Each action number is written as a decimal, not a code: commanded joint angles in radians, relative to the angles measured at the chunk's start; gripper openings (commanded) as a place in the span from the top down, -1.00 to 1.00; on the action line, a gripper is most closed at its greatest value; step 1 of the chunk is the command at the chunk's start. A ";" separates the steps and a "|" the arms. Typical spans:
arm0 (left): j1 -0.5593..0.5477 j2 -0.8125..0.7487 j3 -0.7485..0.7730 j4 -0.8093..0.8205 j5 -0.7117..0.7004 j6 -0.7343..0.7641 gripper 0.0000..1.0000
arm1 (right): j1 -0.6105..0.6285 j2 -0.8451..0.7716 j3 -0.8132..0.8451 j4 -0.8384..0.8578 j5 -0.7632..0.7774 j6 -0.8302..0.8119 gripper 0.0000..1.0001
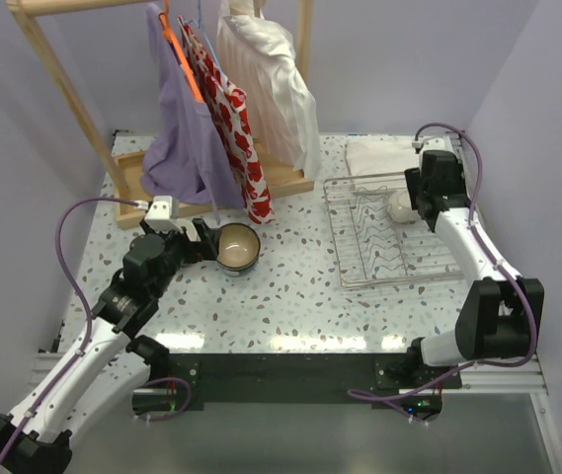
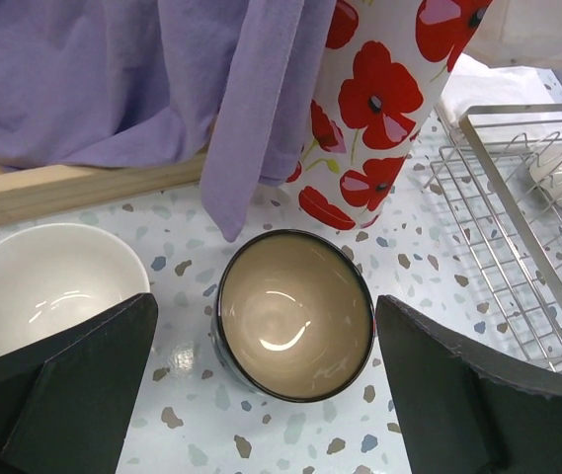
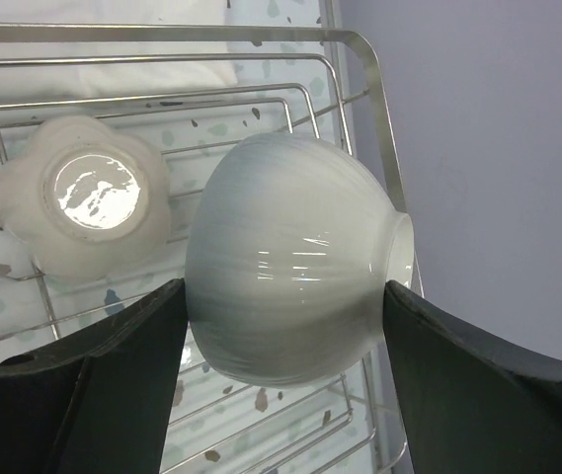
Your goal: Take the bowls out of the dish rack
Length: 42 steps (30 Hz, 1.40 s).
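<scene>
Only the right wrist view shows the right gripper [image 3: 284, 291] clamping a ribbed white bowl [image 3: 290, 247]. Left gripper [image 2: 266, 308] gapes wide; beige bowl [image 2: 295, 321] near.

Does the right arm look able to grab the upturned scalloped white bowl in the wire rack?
Probably not: its tool grips the pale ribbed bowl beside the scalloped white bowl; nothing else blocks.

Your left arm [image 1: 88, 360] and right arm [image 1: 463, 242] show white links and black joints, each trailed by a purple cable [image 1: 59, 242]. The left gripper [image 2: 266, 308] and right gripper [image 3: 285, 288] carry broad matte-black fingers [image 2: 73, 395].
</scene>
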 commanded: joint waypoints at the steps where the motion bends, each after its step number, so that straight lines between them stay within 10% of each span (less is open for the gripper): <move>1: 0.010 0.012 -0.003 0.051 0.038 0.007 -0.95 | 0.003 -0.074 0.076 -0.048 -0.003 0.157 1.00; 42: -0.107 0.175 -0.006 0.176 0.176 -0.024 -0.92 | 0.005 -0.318 0.062 -0.117 -0.514 0.541 1.00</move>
